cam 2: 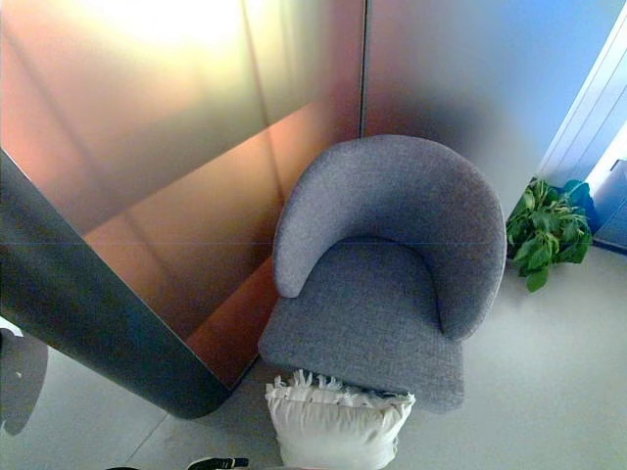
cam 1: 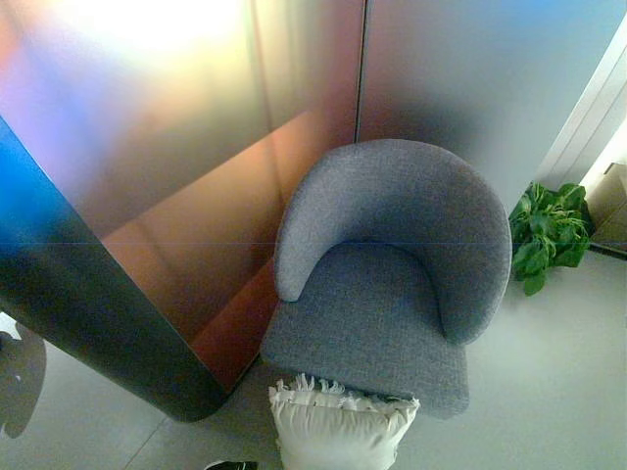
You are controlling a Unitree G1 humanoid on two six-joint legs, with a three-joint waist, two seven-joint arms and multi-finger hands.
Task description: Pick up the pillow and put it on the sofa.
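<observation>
I see the pillow (cam 1: 340,428) against the sofa (cam 1: 392,284) front, a plant (cam 2: 545,233) right; neither view shows a robot hand, so its state I cannot tell.

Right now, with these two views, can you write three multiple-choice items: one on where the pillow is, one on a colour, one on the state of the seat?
1. Where is the pillow?
A. on the seat
B. on the floor at the front edge of the sofa
C. beside the plant

2. What colour is the sofa?
A. grey
B. red
C. green

3. What is on the sofa seat?
A. the pillow
B. a hand
C. nothing

Answers:
1. B, the white pillow stands against the sofa's front edge, below the seat.
2. A, its fabric is grey on back and seat alike.
3. C, the seat shows only bare fabric; no robot hand appears in either view.
</observation>
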